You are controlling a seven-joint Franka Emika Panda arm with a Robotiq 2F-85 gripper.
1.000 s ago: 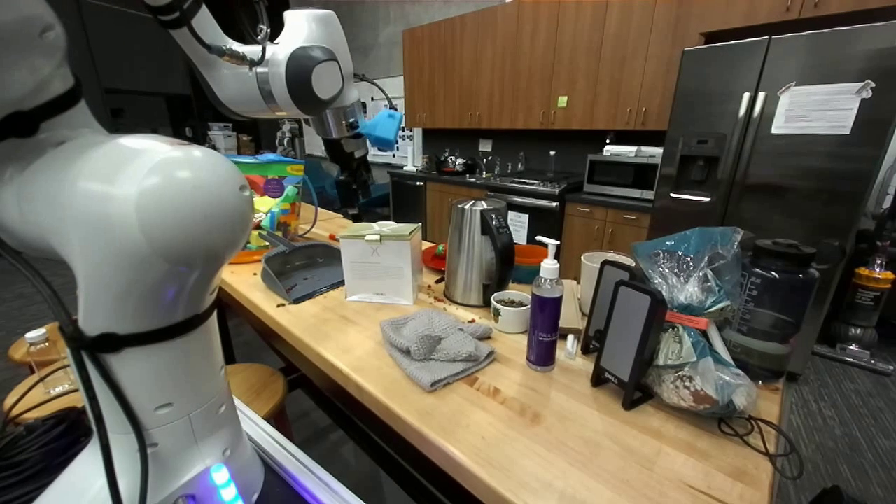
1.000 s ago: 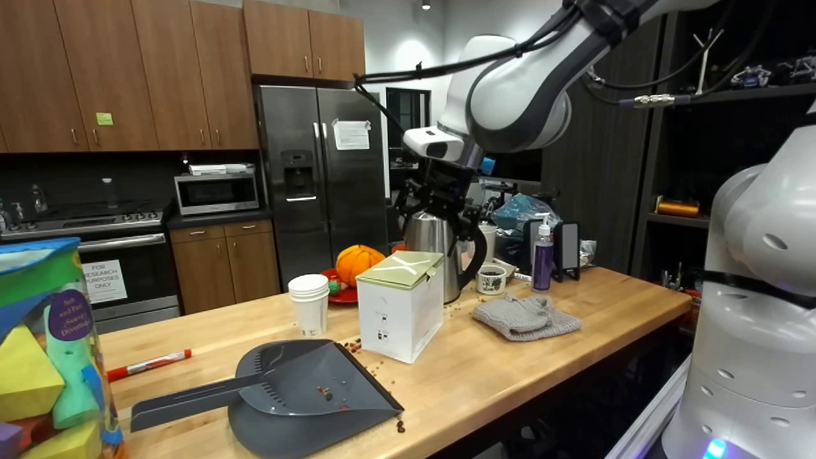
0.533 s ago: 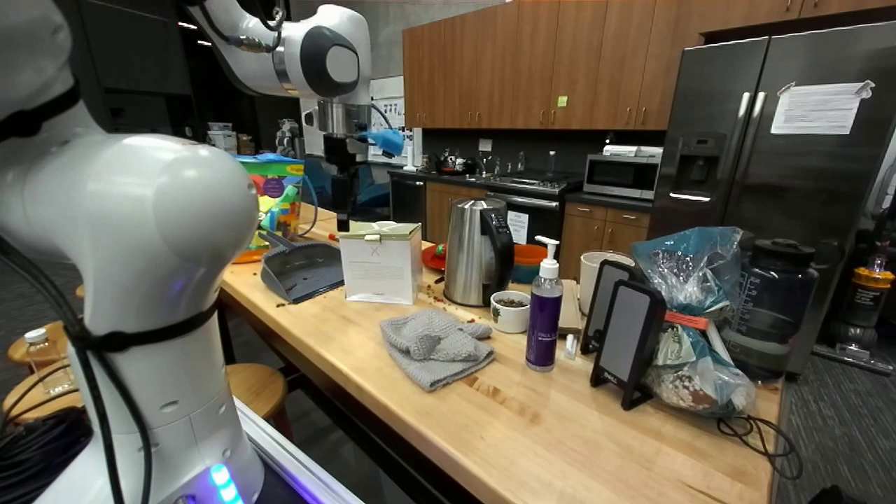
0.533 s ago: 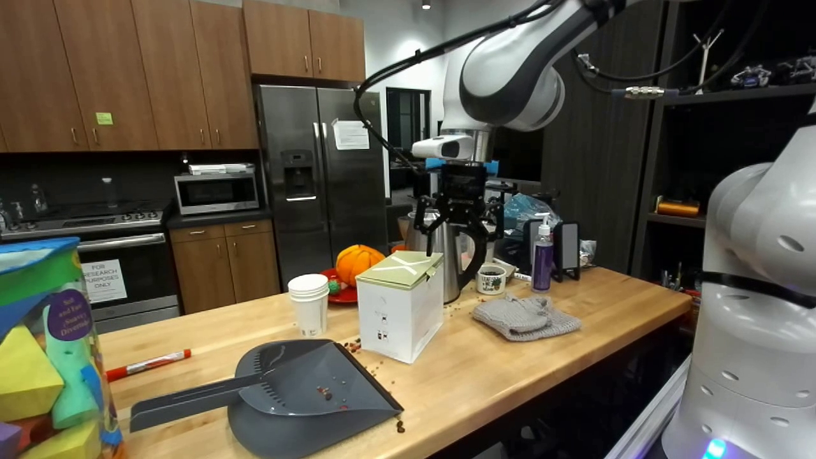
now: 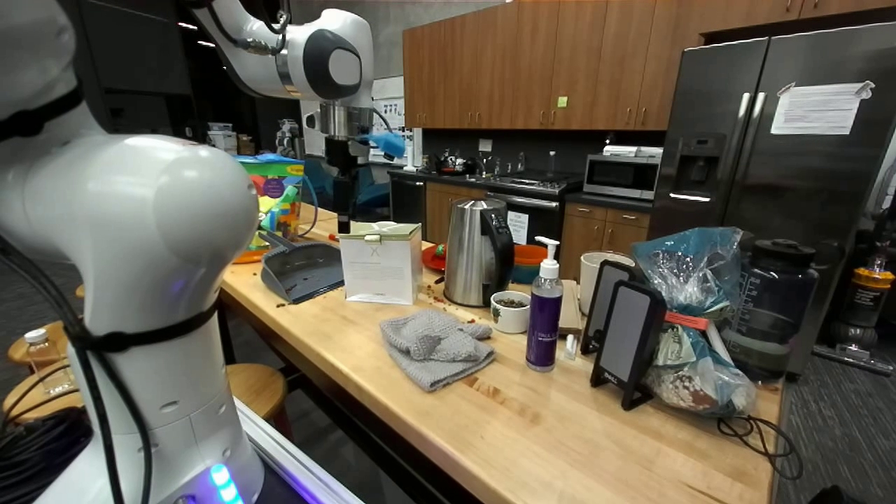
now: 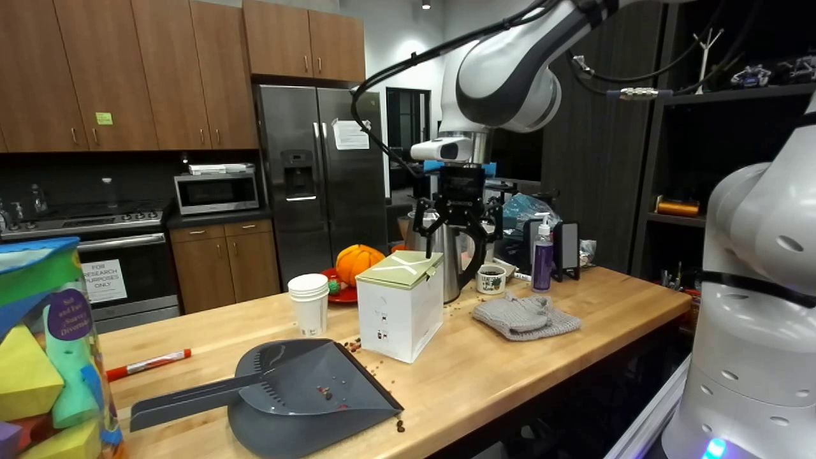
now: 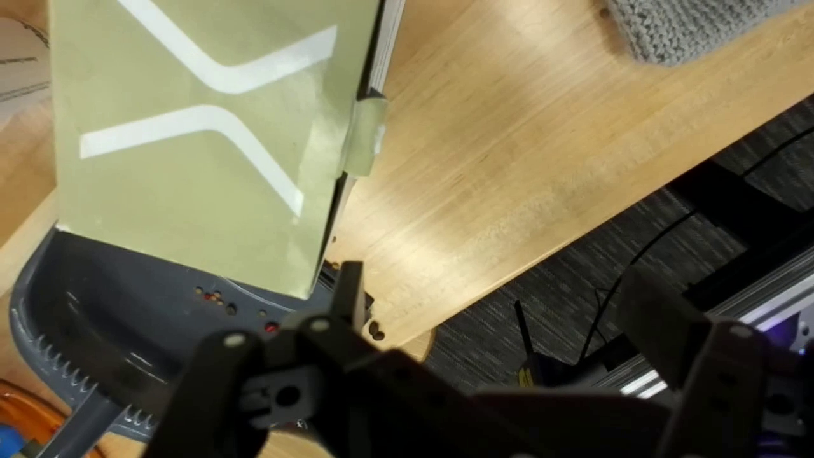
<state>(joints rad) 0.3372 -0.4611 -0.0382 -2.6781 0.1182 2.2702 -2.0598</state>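
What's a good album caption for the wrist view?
Open, empty gripper near a green-lidded box, with a dustpan and cloth on the table.

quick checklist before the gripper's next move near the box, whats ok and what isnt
1. Gripper jaws open: ok, wide apart, holding nothing.
2. Box between the jaws: not ok, off to one side in the wrist view.
3. Dustpan apart from box: ok, table shows between.
4. Kettle apart from box: ok, a gap shows in an exterior view.
5. Lid shut tight: cannot tell, a dark gap shows by its tab.
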